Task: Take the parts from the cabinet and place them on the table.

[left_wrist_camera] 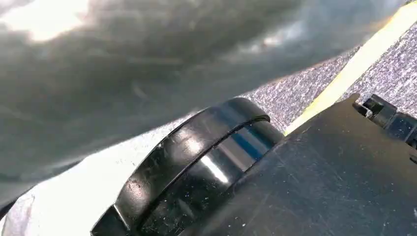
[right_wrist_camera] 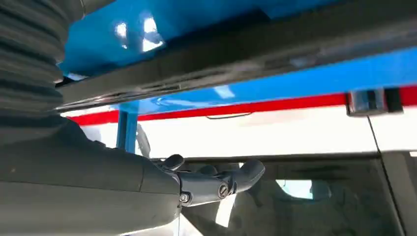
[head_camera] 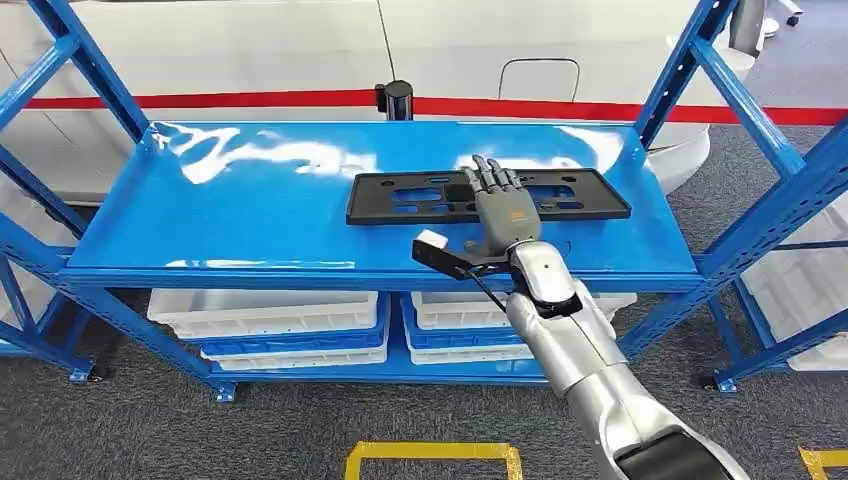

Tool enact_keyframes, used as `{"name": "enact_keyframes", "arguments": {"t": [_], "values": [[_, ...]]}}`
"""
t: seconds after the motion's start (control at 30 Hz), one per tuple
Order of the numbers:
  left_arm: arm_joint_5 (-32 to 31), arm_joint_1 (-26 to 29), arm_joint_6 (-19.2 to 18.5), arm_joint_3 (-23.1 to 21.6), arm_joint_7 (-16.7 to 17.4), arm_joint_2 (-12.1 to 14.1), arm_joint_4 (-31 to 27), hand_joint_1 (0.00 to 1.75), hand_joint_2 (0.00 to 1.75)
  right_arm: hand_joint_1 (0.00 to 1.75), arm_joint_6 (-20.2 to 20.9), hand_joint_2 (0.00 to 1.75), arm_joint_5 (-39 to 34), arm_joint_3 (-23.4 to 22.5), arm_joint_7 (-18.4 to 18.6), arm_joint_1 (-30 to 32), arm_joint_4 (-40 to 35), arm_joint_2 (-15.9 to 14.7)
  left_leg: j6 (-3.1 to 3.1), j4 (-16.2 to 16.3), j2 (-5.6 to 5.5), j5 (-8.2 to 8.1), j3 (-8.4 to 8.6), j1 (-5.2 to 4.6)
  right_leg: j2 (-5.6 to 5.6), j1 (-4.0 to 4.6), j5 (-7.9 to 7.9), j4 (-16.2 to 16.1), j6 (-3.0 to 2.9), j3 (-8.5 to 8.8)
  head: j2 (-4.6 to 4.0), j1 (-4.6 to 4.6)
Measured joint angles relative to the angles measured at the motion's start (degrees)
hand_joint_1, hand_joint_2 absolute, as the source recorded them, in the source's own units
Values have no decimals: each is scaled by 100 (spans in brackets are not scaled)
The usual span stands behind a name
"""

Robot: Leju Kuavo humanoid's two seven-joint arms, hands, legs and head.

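A long flat black plastic part (head_camera: 420,195) with cut-outs lies on the blue cabinet shelf (head_camera: 230,210), right of its middle. My right hand (head_camera: 500,205) reaches in over the shelf's front edge, fingers stretched out flat on top of the part near its centre. In the right wrist view the part's dark edge (right_wrist_camera: 246,54) runs across the picture, and the thumb (right_wrist_camera: 216,184) stands apart from it, gripping nothing. The left wrist view has a blurred grey mass (left_wrist_camera: 123,73) over grey carpet; how my left hand's fingers lie cannot be made out.
Blue slanted uprights (head_camera: 760,130) frame the shelf on both sides. White bins (head_camera: 265,315) sit on the lower shelf. A black cylinder (head_camera: 397,98) stands behind the shelf, before a white wall with a red stripe (head_camera: 250,98). Yellow tape (head_camera: 430,455) marks the carpet.
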Motion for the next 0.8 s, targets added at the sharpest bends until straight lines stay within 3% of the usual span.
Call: {"name": "enact_keyframes", "arguments": {"t": [0.1, 0.2, 0.27, 0.37, 0.8], "values": [[-83, -17, 15, -9, 35, -29, 0, 0, 0, 0, 92, 175, 391, 151, 105, -145, 387, 79, 0, 0, 0, 0, 4, 0, 0, 0, 0, 0, 0, 0, 0, 0], [-282, -74, 173, -101, 532, -311, 0, 0, 0, 0, 270, 175, 596, 268, 212, -298, 742, 194, 0, 1, -1, 0, 9, -3, 0, -3, 0, 0, 0, 1, 0, -7], [-334, -136, 234, -151, 662, -501, 0, 0, 0, 0, 391, 175, 684, 323, 240, -436, 962, 258, 0, 1, 1, 0, 15, -3, 0, -4, 0, 0, 0, 14, 0, 4], [-337, -188, 262, -210, 667, -625, 2, 0, 0, 0, 457, 175, 754, 400, 256, -603, 1230, 317, 0, 1, 3, -3, 33, -4, 0, -4, 0, -7, 0, 32, 0, -4], [-330, -191, 271, -275, 649, -649, 2, 0, 0, 0, 472, 175, 769, 441, 256, -797, 1580, 396, 0, 0, 6, -2, 53, -3, 1, 0, 0, -7, 0, 52, 0, 0]]}}
